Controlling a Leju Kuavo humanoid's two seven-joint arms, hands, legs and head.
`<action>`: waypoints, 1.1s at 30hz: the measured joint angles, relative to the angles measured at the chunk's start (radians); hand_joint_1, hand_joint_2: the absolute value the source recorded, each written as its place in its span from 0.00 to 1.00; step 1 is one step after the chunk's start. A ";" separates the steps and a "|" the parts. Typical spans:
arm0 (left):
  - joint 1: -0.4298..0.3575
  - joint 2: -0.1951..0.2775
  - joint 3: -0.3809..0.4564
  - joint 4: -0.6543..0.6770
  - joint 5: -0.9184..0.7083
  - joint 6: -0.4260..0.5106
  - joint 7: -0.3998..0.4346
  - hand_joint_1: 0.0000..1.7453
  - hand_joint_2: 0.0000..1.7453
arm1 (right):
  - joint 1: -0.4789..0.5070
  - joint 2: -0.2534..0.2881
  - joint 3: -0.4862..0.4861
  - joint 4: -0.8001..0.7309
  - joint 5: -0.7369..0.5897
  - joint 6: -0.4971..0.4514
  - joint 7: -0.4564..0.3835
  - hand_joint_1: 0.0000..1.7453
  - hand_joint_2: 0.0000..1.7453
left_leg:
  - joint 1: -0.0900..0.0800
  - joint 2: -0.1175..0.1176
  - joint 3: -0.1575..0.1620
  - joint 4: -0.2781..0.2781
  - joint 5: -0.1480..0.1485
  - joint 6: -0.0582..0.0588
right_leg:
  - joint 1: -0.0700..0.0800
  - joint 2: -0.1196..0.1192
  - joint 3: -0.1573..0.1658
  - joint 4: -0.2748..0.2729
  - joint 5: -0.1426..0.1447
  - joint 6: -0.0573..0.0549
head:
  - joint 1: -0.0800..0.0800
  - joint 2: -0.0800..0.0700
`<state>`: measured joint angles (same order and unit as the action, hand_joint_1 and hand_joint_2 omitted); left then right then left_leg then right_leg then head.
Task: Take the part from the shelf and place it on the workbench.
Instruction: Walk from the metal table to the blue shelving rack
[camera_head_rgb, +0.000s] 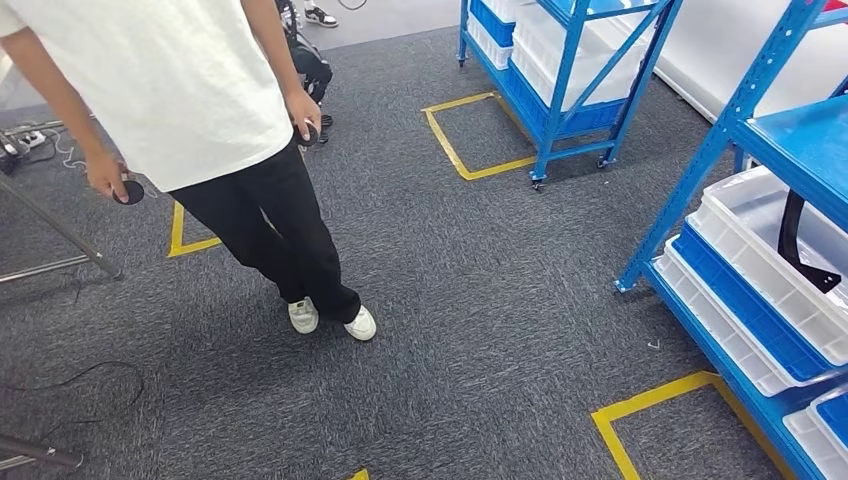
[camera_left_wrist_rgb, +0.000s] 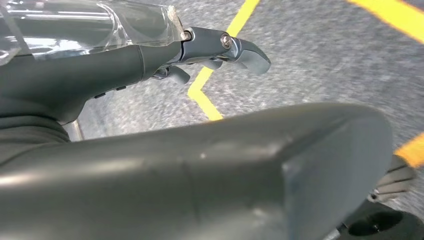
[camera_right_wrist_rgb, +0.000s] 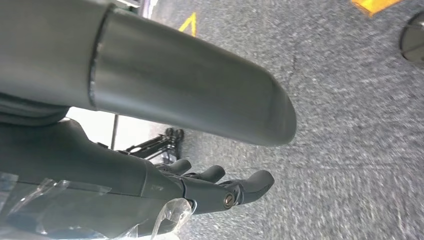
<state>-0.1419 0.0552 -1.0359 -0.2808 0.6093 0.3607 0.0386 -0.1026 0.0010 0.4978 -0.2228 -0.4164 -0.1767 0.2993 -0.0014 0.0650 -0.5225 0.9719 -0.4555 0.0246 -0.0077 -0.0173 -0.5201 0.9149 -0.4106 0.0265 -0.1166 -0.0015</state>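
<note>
Black and curved, the part (camera_head_rgb: 800, 245) lies in a white bin (camera_head_rgb: 760, 215) on the blue shelf (camera_head_rgb: 700, 160) at the right. Both hands hang over grey carpet (camera_head_rgb: 480, 300), left hand (camera_left_wrist_rgb: 220, 47) and right hand (camera_right_wrist_rgb: 220, 187) holding nothing, fingers loosely apart. No workbench in sight (a person (camera_head_rgb: 200, 110) stands close), so fetching and placing both seem left.

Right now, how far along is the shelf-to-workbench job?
A black part lies in a white bin on the blue shelf. Left hand and right hand hold nothing, hanging over carpet. A person stands nearby. Grasping, carrying and placing look left.
</note>
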 joint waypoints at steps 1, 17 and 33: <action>-0.001 -0.001 -0.001 0.000 -0.001 0.000 -0.002 0.00 0.00 | -0.002 -0.001 0.000 0.000 -0.001 -0.002 -0.005 0.00 0.00 | 0.002 -0.022 -0.030 0.065 -0.036 -0.004 | 0.002 0.007 -0.002 0.000 0.002 -0.003 | 0.000 0.000; -0.008 -0.004 -0.003 0.000 0.003 -0.003 0.005 0.00 0.00 | 0.000 -0.013 0.009 0.001 -0.013 -0.001 -0.014 0.00 0.00 | -0.008 -0.073 0.036 -0.088 0.060 0.052 | 0.002 0.047 -0.106 0.170 -0.079 0.034 | 0.002 0.000; -0.004 -0.021 -0.003 0.000 0.007 0.019 0.009 0.00 0.00 | -0.005 -0.023 0.013 0.002 -0.023 -0.002 -0.013 0.00 0.00 | -0.001 -0.047 -0.068 0.172 -0.092 -0.007 | -0.007 0.013 -0.005 -0.011 0.018 -0.006 | 0.002 0.000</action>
<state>-0.1455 0.0340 -1.0391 -0.2808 0.6159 0.3797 0.0477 -0.1072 -0.0216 0.5104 -0.2213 -0.4395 -0.1785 0.2858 -0.0019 0.0183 -0.5904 1.1436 -0.5474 0.0180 -0.0148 -0.0040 -0.5248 0.9040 -0.3924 0.0201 -0.1150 -0.0015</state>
